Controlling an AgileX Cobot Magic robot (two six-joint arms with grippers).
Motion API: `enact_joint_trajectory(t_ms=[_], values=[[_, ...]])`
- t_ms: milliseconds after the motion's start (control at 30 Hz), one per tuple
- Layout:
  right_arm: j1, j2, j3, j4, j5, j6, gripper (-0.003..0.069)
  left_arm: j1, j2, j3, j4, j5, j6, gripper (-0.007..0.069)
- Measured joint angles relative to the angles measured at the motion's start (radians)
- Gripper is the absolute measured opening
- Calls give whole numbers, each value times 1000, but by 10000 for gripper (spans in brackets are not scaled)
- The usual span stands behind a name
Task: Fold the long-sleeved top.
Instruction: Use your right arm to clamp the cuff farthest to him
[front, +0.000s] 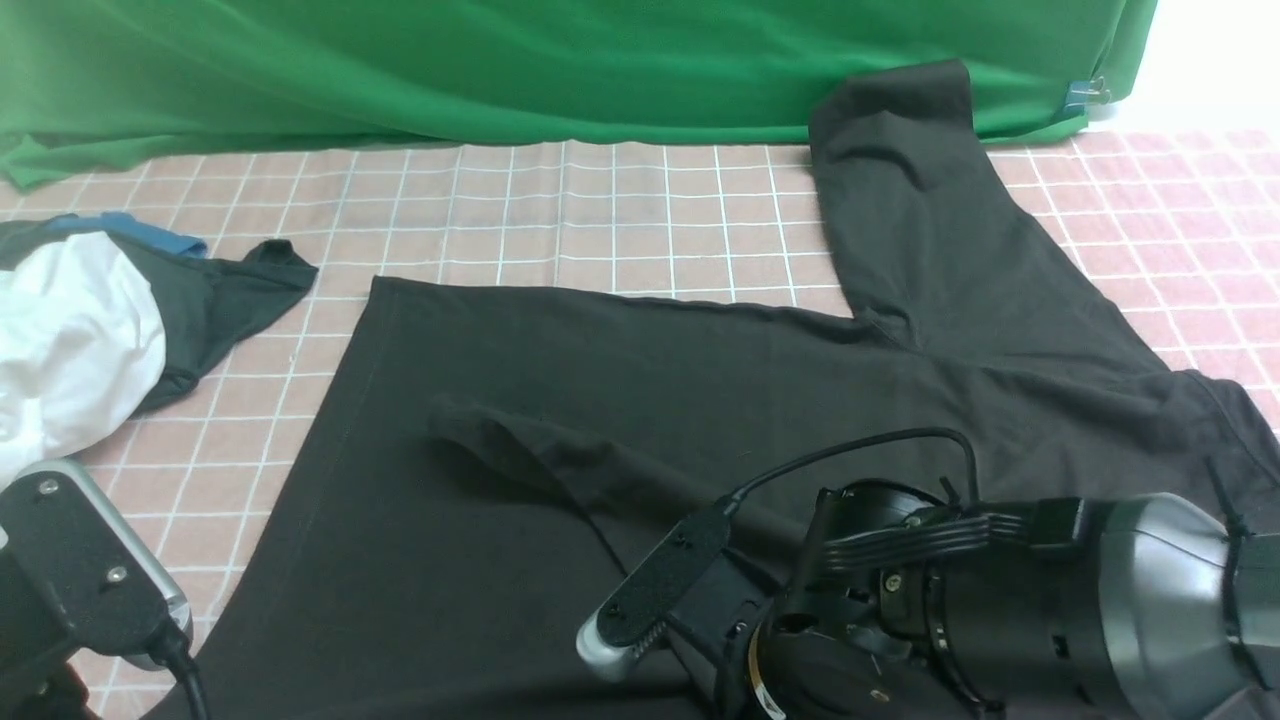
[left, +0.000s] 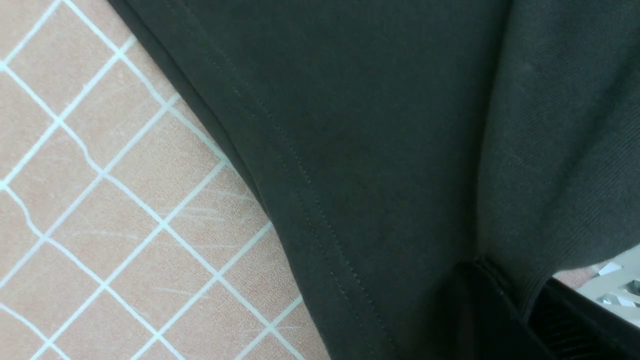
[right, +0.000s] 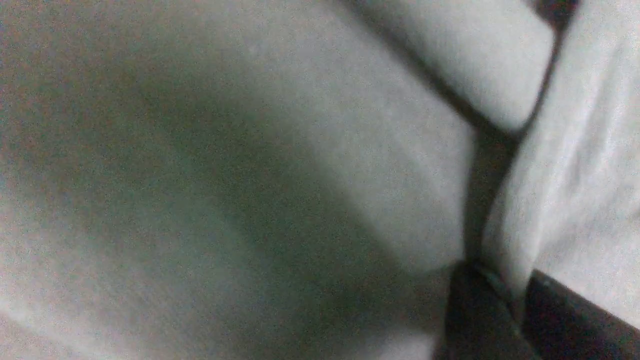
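Note:
The black long-sleeved top (front: 640, 400) lies spread on the checked table. One sleeve (front: 920, 200) reaches to the back right, and the other sleeve (front: 560, 460) lies folded across the body. In the front view my left arm (front: 70, 560) shows only at the lower left corner. In its wrist view my left gripper (left: 525, 310) is shut on a ribbed edge of the top (left: 375, 125), close beside the stitched hem. My right arm (front: 1000, 610) lies low over the top's near right part. My right gripper (right: 517, 310) is pressed into the blurred cloth (right: 250, 175), with a fold pinched between its jaws.
A white garment (front: 70, 350) and a smaller dark grey garment with blue parts (front: 220, 290) lie at the left edge. A green cloth backdrop (front: 500, 60) closes the far side. The pink checked table cover (front: 600, 200) shows bare behind the top.

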Motion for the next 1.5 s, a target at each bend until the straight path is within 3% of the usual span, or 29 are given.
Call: enact_joint_trajectory(t_ms=[133, 300, 433, 733, 1100, 1233, 1367, 1500], values=[[1, -1, 0, 9, 44, 32, 184, 0, 0, 0, -1, -1, 0, 35], [1, -39, 1, 36, 89, 36, 313, 0, 0, 0, -1, -2, 0, 35], [1, -71, 1, 40, 89, 43, 340, 0, 0, 0, -1, -4, 0, 35], [1, -33, 1, 89, 64, 51, 237, 0, 0, 0, -1, -8, 0, 35], [1, 20, -8, 111, 53, -1, 269, 0, -23, 0, -4, -22, 0, 35], [1, 22, -10, 101, 61, -29, 193, 0, -42, 0, -4, -22, 0, 35], [1, 5, -7, 92, 71, -55, 56, 0, -58, 0, -4, -22, 0, 35], [21, -46, 1, 120, 111, -59, 44, 0, -58, 0, -4, -21, 0, 35]])
